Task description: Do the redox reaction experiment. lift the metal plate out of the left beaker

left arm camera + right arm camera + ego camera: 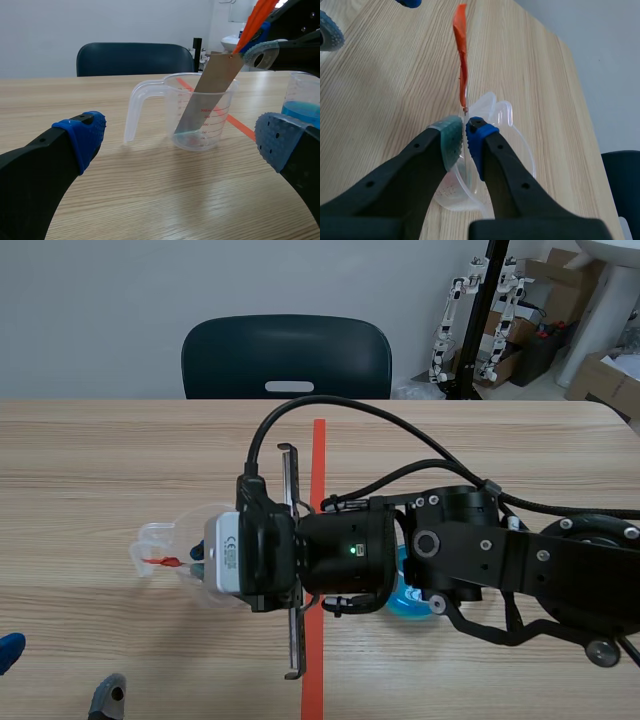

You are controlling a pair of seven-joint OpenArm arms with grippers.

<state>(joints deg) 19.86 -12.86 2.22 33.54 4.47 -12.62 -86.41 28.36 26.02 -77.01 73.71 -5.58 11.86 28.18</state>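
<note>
- Watching the right pincer point(465, 132) first: it is pinched on the top edge of the metal plate point(207, 95). The plate leans inside the left beaker point(200, 120), its lower end down near the bottom. The hold covers only a thin strip of metal, so I judge the plate could slip or swing if I lift fast.
- I see the plate tilted toward the beaker's far wall. Pulling straight up without following that lean could drag it along the wall. That could tip the light, clear beaker or slide it across the tabletop point(125, 200).
- I notice an orange strip point(462, 60) fastened at the plate's top. It could snag on the beaker as the plate rises.
- I have the left pincer point(55, 672) spread wide, holding nothing, low and near the beaker but not touching it. Nothing braces the beaker if it shifts.
- I count a second beaker point(306, 82), holding blue liquid point(300, 112), just beside the right arm point(520, 560). A sideways sweep could knock it over. If the plate comes out wet, drips could land on the wood.
</note>
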